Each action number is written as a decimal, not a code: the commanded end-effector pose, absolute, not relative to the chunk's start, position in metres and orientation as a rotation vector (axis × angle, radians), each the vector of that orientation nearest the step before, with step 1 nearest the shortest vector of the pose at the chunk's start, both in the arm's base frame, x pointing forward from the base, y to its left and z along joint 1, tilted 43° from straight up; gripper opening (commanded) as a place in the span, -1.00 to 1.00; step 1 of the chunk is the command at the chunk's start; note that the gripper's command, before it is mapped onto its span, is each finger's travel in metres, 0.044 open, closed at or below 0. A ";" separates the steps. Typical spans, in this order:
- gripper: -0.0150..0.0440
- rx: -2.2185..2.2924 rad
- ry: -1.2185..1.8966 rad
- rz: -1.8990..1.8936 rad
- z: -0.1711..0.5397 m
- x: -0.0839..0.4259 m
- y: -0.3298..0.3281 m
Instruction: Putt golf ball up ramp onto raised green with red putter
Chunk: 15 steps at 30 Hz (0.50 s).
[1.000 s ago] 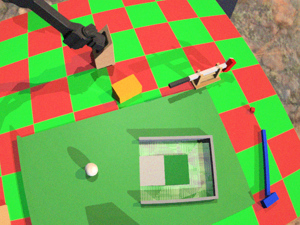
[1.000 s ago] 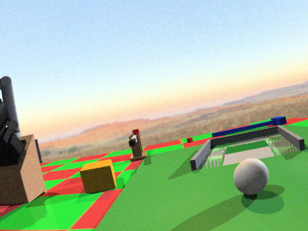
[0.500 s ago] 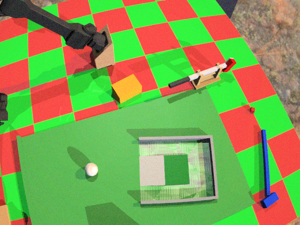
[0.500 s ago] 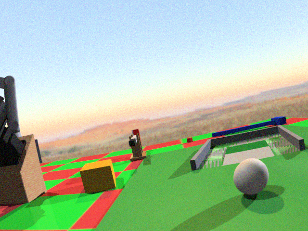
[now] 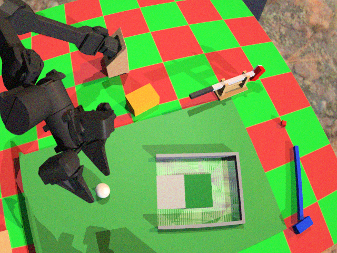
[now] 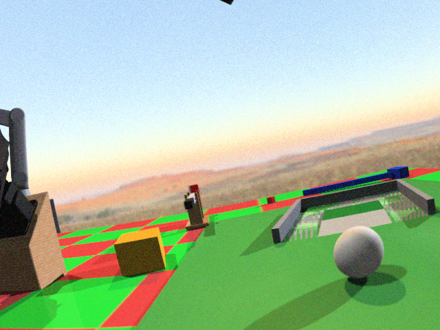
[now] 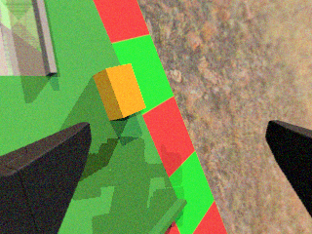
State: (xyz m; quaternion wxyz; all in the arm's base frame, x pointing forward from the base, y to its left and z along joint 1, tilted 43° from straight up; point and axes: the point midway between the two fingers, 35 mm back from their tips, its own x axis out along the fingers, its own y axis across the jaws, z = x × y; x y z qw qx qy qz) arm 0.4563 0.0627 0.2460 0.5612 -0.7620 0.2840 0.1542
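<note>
My gripper (image 5: 99, 187) (image 7: 178, 130) is wide open and empty, high above the green mat; in the top view its fingertips overlap the area near the ball. The white golf ball (image 5: 102, 190) (image 6: 358, 251) rests on the mat. The putter, with red head (image 5: 258, 73) (image 6: 193, 188), white shaft (image 5: 234, 79) and black handle (image 5: 201, 92) (image 6: 190, 203), lies across a small wooden stand (image 5: 233, 93) (image 6: 197, 225). The pale ramp (image 5: 170, 192) (image 6: 351, 222) leads to the green square (image 5: 198, 190) (image 6: 359, 209). Neither putter nor ball shows in the wrist view.
A grey wall (image 5: 197, 155) (image 6: 286, 224) (image 7: 45, 39) borders three sides around the ramp. An orange block (image 5: 142, 98) (image 6: 140, 251) (image 7: 124, 93) stands near the mat edge. A blue putter (image 5: 298, 182) (image 6: 348, 183) and a small red cube (image 5: 283, 123) (image 6: 271, 199) lie beyond the mat. The arm's base is on a wooden wedge (image 5: 119, 65) (image 6: 46, 245).
</note>
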 end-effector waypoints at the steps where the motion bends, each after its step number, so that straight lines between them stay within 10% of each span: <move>1: 1.00 -1.754 0.720 0.508 0.192 0.453 0.097; 15: 1.00 -1.651 0.987 0.857 0.027 0.388 0.178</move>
